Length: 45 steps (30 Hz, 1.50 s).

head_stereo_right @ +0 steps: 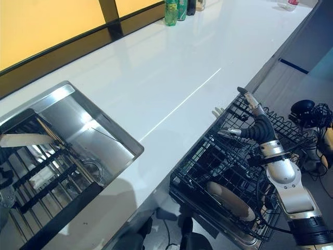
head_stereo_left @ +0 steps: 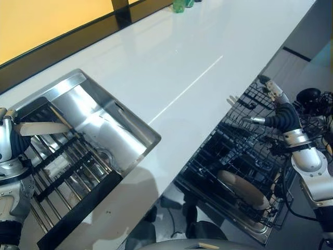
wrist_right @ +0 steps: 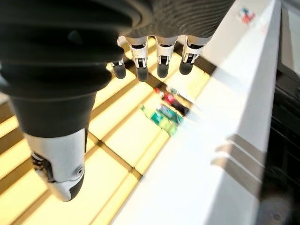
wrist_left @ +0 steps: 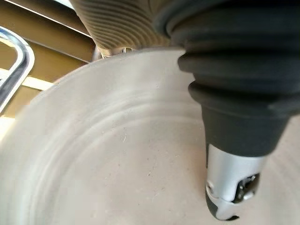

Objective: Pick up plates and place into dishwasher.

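Observation:
A beige plate point(head_stereo_left: 42, 127) is held edge-on over the sink point(head_stereo_left: 150, 133) at the far left, with my left hand point(head_stereo_left: 7, 141) shut on it. In the left wrist view the plate's point(wrist_left: 117, 164) ridged face lies right under my thumb point(wrist_left: 233, 159), which presses on it. A second beige plate point(head_stereo_right: 229, 200) stands in the pulled-out black wire dishwasher rack point(head_stereo_right: 193, 172) at the lower right. My right hand point(head_stereo_left: 276, 107) hovers over the rack's far end, open, its fingers point(wrist_right: 159, 58) straight and holding nothing.
A black slatted drying rack point(head_stereo_left: 78, 172) sits in the steel sink below the held plate. The white counter point(head_stereo_left: 171, 62) runs between sink and dishwasher. Green bottles point(head_stereo_right: 176, 10) stand at its far edge by the yellow wall.

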### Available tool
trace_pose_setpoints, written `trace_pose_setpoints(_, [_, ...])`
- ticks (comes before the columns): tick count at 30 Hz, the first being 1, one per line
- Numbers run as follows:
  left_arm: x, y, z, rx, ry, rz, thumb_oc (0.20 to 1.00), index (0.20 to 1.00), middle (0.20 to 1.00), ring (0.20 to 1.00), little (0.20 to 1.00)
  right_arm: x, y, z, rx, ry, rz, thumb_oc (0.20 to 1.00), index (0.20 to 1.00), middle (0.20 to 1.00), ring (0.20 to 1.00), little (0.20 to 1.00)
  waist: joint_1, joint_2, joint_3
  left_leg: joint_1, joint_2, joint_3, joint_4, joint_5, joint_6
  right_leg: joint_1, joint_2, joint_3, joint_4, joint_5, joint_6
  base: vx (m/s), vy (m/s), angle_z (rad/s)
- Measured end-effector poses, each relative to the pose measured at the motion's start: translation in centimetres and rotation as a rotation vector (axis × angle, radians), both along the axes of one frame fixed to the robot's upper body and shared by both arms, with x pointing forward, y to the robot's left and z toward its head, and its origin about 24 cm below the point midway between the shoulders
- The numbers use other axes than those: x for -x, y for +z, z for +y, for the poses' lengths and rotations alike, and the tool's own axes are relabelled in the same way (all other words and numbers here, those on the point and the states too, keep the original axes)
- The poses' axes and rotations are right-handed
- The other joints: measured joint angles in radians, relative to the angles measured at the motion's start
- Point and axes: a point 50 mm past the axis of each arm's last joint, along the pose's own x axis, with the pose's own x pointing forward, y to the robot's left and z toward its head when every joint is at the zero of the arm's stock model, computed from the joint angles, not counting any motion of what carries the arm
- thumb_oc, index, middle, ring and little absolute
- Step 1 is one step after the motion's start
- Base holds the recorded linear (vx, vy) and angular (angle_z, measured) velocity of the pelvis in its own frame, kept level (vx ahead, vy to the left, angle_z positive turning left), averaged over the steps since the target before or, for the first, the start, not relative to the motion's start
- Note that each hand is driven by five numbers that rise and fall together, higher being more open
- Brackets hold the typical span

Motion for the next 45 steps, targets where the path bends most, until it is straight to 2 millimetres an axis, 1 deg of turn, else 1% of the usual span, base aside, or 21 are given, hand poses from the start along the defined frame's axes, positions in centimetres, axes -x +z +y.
trace_pose_setpoints(5, [0.1, 2.0, -1.2, -0.03, -0.073, -0.099, 0.2, 0.2, 0.2, 0.2, 0.2, 0.6, 1.0, -0.3, -0.084, -0.088, -0.146, 1.0, 1.0, 1.0, 1.0, 1.0, 0.013, -0.01, -0.008, 0.014, 0.002, -0.002, -0.007, 0.0, 0.0, 0.037, 0.004, -0.002, -0.055, 0.025, 0.0, -0.03, -0.04, 0.02])
trace_pose_setpoints(7, [0.2, 3.0, -1.6, -0.038, -0.095, -0.148, 0.2, 0.2, 0.2, 0.2, 0.2, 0.9, 1.5, -0.2, -0.104, -0.099, -0.201, 1.0, 1.0, 1.0, 1.0, 1.0, 0.016, -0.009, -0.015, 0.02, 0.004, -0.003, -0.01, 0.0, 0.0, 0.049, 0.005, -0.005, -0.067, 0.029, 0.0, -0.05, -0.021, 0.0])
trace_pose_setpoints(8, [0.3, 3.5, -1.9, -0.045, -0.111, -0.171, 0.2, 0.2, 0.2, 0.2, 0.2, 1.2, 2.0, -0.2, -0.11, -0.102, -0.231, 1.0, 1.0, 1.0, 1.0, 1.0, 0.024, -0.008, -0.021, 0.02, 0.004, -0.002, -0.011, 0.0, 0.0, 0.051, 0.005, -0.005, -0.073, 0.031, 0.001, -0.05, -0.02, -0.01])
trace_pose_setpoints(10, [0.4, 4.2, -2.3, -0.03, -0.145, -0.216, 0.2, 0.2, 0.2, 0.2, 0.2, 1.6, 3.0, -0.1, -0.12, -0.099, -0.295, 1.0, 1.0, 1.0, 1.0, 1.0, 0.028, -0.002, -0.031, 0.023, 0.004, -0.004, -0.013, 0.0, 0.0, 0.057, 0.005, -0.01, -0.08, 0.036, -0.001, -0.05, -0.022, 0.02])
trace_pose_setpoints(14, [0.4, 5.0, -4.0, 0.015, -0.252, -0.288, 0.2, 0.2, 0.2, 0.2, 0.2, 2.0, 5.0, 1.1, -0.123, -0.037, -0.391, 1.0, 1.0, 1.0, 1.0, 1.0, 0.034, 0.013, -0.068, 0.038, 0.008, -0.018, -0.023, 0.002, -0.001, 0.087, 0.008, -0.024, -0.104, 0.039, -0.002, -0.05, -0.041, 0.11])
trace_pose_setpoints(18, [0.0, 5.8, -5.1, 0.042, -0.321, -0.317, 0.2, 0.2, 0.2, 0.2, 0.2, 1.7, 7.3, 2.5, -0.114, 0.046, -0.489, 1.0, 1.0, 1.0, 1.0, 1.0, 0.04, 0.025, -0.114, 0.054, 0.007, -0.036, -0.033, 0.004, -0.005, 0.117, 0.01, -0.043, -0.126, 0.04, -0.001, -0.05, -0.031, 0.14])
trace_pose_setpoints(21, [-0.2, 6.3, -5.6, 0.106, -0.387, -0.337, 0.2, 0.2, 0.2, 0.2, 0.2, 1.6, 8.3, 3.9, -0.088, 0.133, -0.514, 1.0, 1.0, 1.0, 1.0, 1.0, 0.056, 0.031, -0.145, 0.057, 0.006, -0.042, -0.038, 0.006, -0.007, 0.124, 0.011, -0.048, -0.133, 0.04, -0.002, -0.08, -0.023, 0.06])
trace_pose_setpoints(23, [-0.6, 6.6, -6.4, 0.165, -0.451, -0.343, 0.2, 0.2, 0.2, 0.2, 0.2, 1.3, 8.2, 5.3, -0.08, 0.208, -0.494, 1.0, 1.0, 1.0, 1.0, 1.0, 0.057, 0.033, -0.147, 0.067, 0.006, -0.05, -0.039, 0.006, -0.008, 0.14, 0.011, -0.056, -0.14, 0.04, -0.001, -0.07, -0.025, 0.13])
trace_pose_setpoints(25, [-1.3, 6.9, -7.8, 0.204, -0.55, -0.327, 0.2, 0.2, 0.2, 0.2, 0.2, 1.2, 7.9, 6.5, -0.064, 0.278, -0.463, 1.0, 1.0, 1.0, 1.0, 1.0, 0.059, 0.029, -0.154, 0.068, 0.005, -0.061, -0.04, 0.006, -0.009, 0.155, 0.009, -0.073, -0.148, 0.037, 0.003, -0.09, -0.031, 0.23])
trace_pose_setpoints(28, [-2.0, 7.2, -10.0, 0.234, -0.674, -0.295, 0.2, 0.2, 0.2, 0.2, 0.2, 1.0, 8.3, 8.1, -0.044, 0.364, -0.453, 1.0, 1.0, 1.0, 1.0, 1.0, 0.067, 0.029, -0.155, 0.066, 0.001, -0.072, -0.04, 0.01, -0.009, 0.159, 0.004, -0.086, -0.148, 0.036, 0.003, -0.07, -0.023, 0.12])
trace_pose_setpoints(30, [-2.3, 7.6, -11.4, 0.228, -0.74, -0.277, 0.2, 0.2, 0.2, 0.2, 0.2, 0.9, 8.6, 8.6, -0.035, 0.395, -0.452, 1.0, 1.0, 1.0, 1.0, 1.0, 0.066, 0.029, -0.156, 0.067, -0.002, -0.086, -0.04, 0.01, -0.009, 0.169, 0.003, -0.098, -0.153, 0.036, 0.003, -0.06, -0.023, 0.18])
trace_pose_setpoints(32, [-2.5, 7.8, -12.1, 0.236, -0.776, -0.273, 0.2, 0.2, 0.2, 0.2, 0.2, 0.8, 8.9, 8.8, -0.026, 0.407, -0.456, 1.0, 1.0, 1.0, 1.0, 1.0, 0.083, 0.031, -0.157, 0.066, -0.003, -0.092, -0.04, 0.011, -0.009, 0.173, 0.003, -0.1, -0.157, 0.037, 0.002, -0.05, -0.021, 0.11])
trace_pose_setpoints(33, [-2.7, 8.0, -12.5, 0.235, -0.792, -0.263, 0.2, 0.2, 0.2, 0.2, 0.2, 0.8, 9.0, 9.0, -0.017, 0.421, -0.455, 1.0, 1.0, 1.0, 1.0, 1.0, 0.085, 0.032, -0.157, 0.066, -0.003, -0.098, -0.04, 0.011, -0.01, 0.175, 0.003, -0.102, -0.16, 0.037, 0.002, -0.03, -0.01, 0.11])
trace_pose_setpoints(35, [-2.9, 7.9, -12.7, 0.235, -0.799, -0.24, 0.2, 0.2, 0.2, 0.2, 0.2, 0.8, 9.0, 9.0, -0.018, 0.426, -0.453, 1.0, 1.0, 1.0, 1.0, 1.0, 0.085, 0.032, -0.157, 0.067, -0.005, -0.112, -0.04, 0.011, -0.01, 0.185, 0.002, -0.116, -0.165, 0.036, 0.003, -0.04, -0.002, 0.17])
trace_pose_setpoints(38, [-3.2, 7.7, -12.9, 0.235, -0.798, -0.169, 0.2, 0.2, 0.2, 0.2, 0.2, 0.8, 9.0, 9.1, -0.019, 0.44, -0.443, 1.0, 1.0, 1.0, 1.0, 1.0, 0.087, 0.034, -0.156, 0.065, -0.006, -0.115, -0.04, 0.011, -0.01, 0.185, 0.001, -0.121, -0.165, 0.035, 0.003, -0.03, 0.014, 0.07])
trace_pose_setpoints(43, [-3.9, 7.0, -12.6, 0.227, -0.79, 0.051, 0.209, 0.209, 0.209, 0.209, 0.209, 0.8, 8.9, 9.2, -0.004, 0.451, -0.433, 1.0, 1.0, 1.0, 1.0, 1.0, 0.088, 0.04, -0.154, 0.063, -0.006, -0.115, -0.04, 0.011, -0.01, 0.185, 0.0, -0.123, -0.164, 0.032, 0.006, 0.0, 0.003, 0.01])
trace_pose_setpoints(44, [-3.9, 6.7, -12.4, 0.217, -0.782, 0.125, 0.391, 0.391, 0.391, 0.391, 0.391, 0.8, 8.9, 9.2, 0.0, 0.453, -0.43, 1.0, 1.0, 1.0, 1.0, 1.0, 0.087, 0.042, -0.154, 0.063, -0.006, -0.115, -0.04, 0.011, -0.01, 0.185, 0.0, -0.123, -0.164, 0.032, 0.006, 0.0, 0.033, -0.01])
trace_pose_setpoints(45, [-3.9, 6.1, -12.1, 0.211, -0.77, 0.213, 0.658, 0.658, 0.658, 0.658, 0.658, 0.7, 8.9, 9.1, 0.003, 0.451, -0.424, 1.0, 1.0, 1.0, 1.0, 1.0, 0.085, 0.046, -0.153, 0.063, -0.006, -0.114, -0.04, 0.011, -0.01, 0.184, 0.0, -0.123, -0.164, 0.032, 0.006, 0.0, 0.03, -0.02])
